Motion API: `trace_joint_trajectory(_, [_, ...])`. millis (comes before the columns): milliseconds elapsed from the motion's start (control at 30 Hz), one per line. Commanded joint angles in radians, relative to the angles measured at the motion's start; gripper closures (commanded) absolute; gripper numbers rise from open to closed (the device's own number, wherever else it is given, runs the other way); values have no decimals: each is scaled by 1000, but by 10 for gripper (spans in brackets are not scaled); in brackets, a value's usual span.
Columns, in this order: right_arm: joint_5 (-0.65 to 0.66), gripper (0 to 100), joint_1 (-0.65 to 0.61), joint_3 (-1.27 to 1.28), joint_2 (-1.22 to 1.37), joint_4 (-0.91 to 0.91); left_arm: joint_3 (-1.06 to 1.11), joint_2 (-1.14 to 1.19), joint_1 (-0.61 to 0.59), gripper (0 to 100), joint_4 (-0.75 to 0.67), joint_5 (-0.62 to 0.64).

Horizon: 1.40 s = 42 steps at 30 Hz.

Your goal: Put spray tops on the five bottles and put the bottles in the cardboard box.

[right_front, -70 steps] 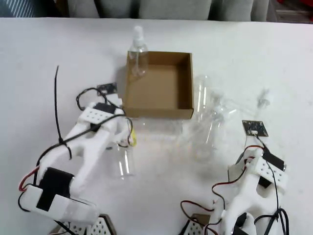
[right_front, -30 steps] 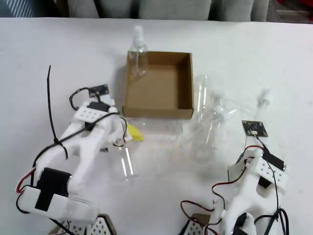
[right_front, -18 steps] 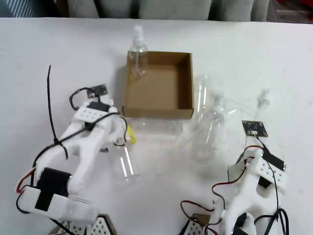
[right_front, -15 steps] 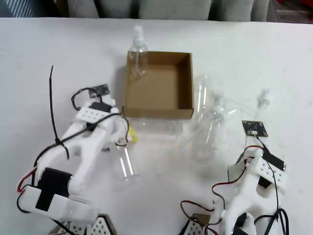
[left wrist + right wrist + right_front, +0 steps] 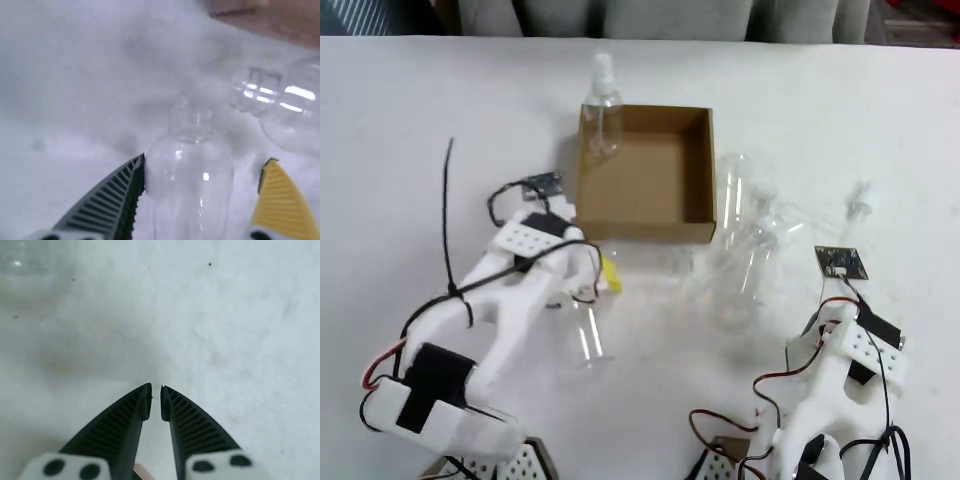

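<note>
A clear capless bottle [image 5: 192, 172] lies on the white table in front of the cardboard box [image 5: 645, 215]. My left gripper [image 5: 205, 162] is open and straddles it, the grey finger [image 5: 117, 197] against its shoulder and the yellow finger [image 5: 272, 197] a little off it. In the high view this bottle [image 5: 586, 335] points toward the box, with the left gripper [image 5: 588, 288] over its neck end. One bottle with a spray top [image 5: 602, 105] stands at the box's back left corner. My right gripper [image 5: 156, 402] is shut over bare table.
Several clear bottles [image 5: 745, 250] lie in a heap right of the box, and another lies beside the bottle in the left gripper. A loose spray top [image 5: 860, 200] lies farther right. The right arm [image 5: 845, 360] sits at the near right.
The left arm swung right toward the box's front, and the bottle between its fingers shifted slightly right with it. The right arm has kept still.
</note>
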Motion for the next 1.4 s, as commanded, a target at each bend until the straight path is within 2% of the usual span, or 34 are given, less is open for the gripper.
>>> trace_joint_trajectory(0, [11, 978, -8, -5, 2, -8, -34, -47, 25, 658, -21, 12])
trace_joint_trajectory(100, [11, 978, -8, -5, 2, -8, -34, -47, 30, 721, -31, 11])
trace_joint_trajectory(267, [11, 978, -8, -5, 2, -8, -17, -45, 18, 995, -101, 5])
trace_joint_trajectory(367, [11, 978, -8, -5, 2, -8, 18, -47, 12, 924, -130, 3])
trace_joint_trajectory(433, [11, 978, -8, -5, 2, -8, 31, -54, 12, 928, -127, -41])
trace_joint_trajectory(667, [12, 978, -8, -5, 2, -8, 21, -56, 15, 980, -11, -480])
trace_joint_trajectory(833, [12, 978, -8, -5, 2, -8, 21, -56, 21, 980, 11, -652])
trace_joint_trajectory(933, [12, 978, -8, -5, 2, -8, 12, -56, 13, 976, -28, -617])
trace_joint_trajectory(1067, [12, 978, -8, -5, 2, -8, 5, -54, -41, 954, -55, -477])
trace_joint_trajectory(1267, [12, 978, -8, -5, 2, -8, 5, -56, -53, 695, -6, -430])
trace_joint_trajectory(1367, [12, 978, -8, -5, 2, -8, 5, -56, -53, 685, -6, -430])
